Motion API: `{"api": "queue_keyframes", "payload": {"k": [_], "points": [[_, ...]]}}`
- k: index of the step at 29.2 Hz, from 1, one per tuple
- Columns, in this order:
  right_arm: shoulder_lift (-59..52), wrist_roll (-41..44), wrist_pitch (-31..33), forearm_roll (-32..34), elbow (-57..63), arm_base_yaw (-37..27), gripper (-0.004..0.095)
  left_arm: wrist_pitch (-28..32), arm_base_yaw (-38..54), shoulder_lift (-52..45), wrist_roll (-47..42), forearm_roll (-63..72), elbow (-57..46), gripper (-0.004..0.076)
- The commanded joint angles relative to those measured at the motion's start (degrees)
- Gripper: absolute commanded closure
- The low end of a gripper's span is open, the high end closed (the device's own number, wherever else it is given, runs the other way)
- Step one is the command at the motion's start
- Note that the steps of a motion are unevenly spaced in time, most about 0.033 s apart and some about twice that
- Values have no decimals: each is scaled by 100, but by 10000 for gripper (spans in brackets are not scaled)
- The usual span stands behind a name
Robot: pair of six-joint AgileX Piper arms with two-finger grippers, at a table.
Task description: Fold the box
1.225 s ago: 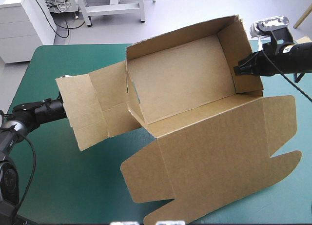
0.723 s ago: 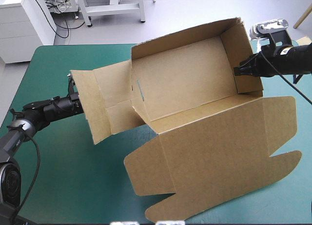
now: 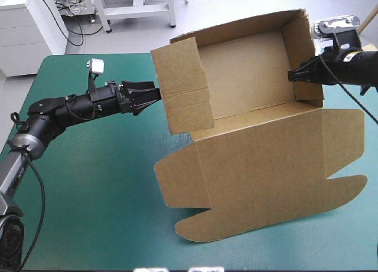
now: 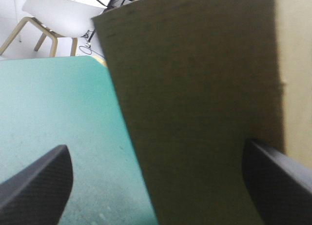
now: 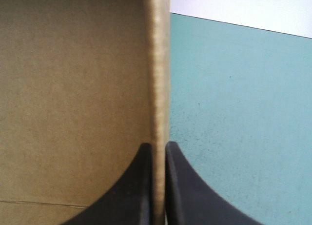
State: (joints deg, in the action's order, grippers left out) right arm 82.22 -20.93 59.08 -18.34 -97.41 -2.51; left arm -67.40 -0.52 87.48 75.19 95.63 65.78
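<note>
The brown box (image 3: 248,77) stands as an open tray with its walls up. Its lid (image 3: 260,171) lies flat toward the table's front. My left gripper (image 3: 152,97) is open, its tips against the outside of the left end flap (image 3: 180,86), which stands upright. In the left wrist view that flap (image 4: 195,88) fills the right part of the space between my widely parted fingers (image 4: 41,186). My right gripper (image 3: 291,76) is shut on the top edge of the right end wall (image 3: 302,53). In the right wrist view that wall's edge (image 5: 158,64) runs down between the closed fingertips (image 5: 157,186).
The teal-green cover (image 3: 88,195) stretches from the box to the table's left and front edges. The lid's tabs (image 3: 195,230) reach close to the front edge, and its right end (image 3: 354,183) nears the right edge.
My left gripper has travelled right and swung the left end flap up from spread outward to upright against the tray. The whole box has shifted slightly right. The right gripper keeps its hold.
</note>
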Motion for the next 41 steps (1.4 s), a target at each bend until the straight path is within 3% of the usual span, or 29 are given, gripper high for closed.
{"api": "queue_keyframes", "payload": {"k": [1, 12, 19, 23, 27, 32, 41], "points": [[-191, 296, -536, 290, -138, 192, 918, -582, -222, -242, -107, 564, 490, 53], [-191, 772, -1222, 666, -138, 839, 918, 87, -665, -242, -381, 345, 862, 54], [-191, 898, -1462, 847, -138, 901, 918, 1633, -1170, -242, -1366, -879, 1430, 54], [-191, 1316, -1677, 1401, -138, 1034, 917, 2648, -1607, -242, -2489, -2160, 1964, 70], [-191, 1592, -1942, 1619, -138, 1130, 918, 3434, -2080, -230, -4147, -4110, 2517, 158], [-191, 1702, -2141, 1595, -138, 1167, 918, 3450, -2511, -116, -6040, -6357, 3159, 244], [-164, 2022, -2425, 1651, -129, 1167, 918, 3385, -3152, 326, -8614, -9157, 3974, 284]]}}
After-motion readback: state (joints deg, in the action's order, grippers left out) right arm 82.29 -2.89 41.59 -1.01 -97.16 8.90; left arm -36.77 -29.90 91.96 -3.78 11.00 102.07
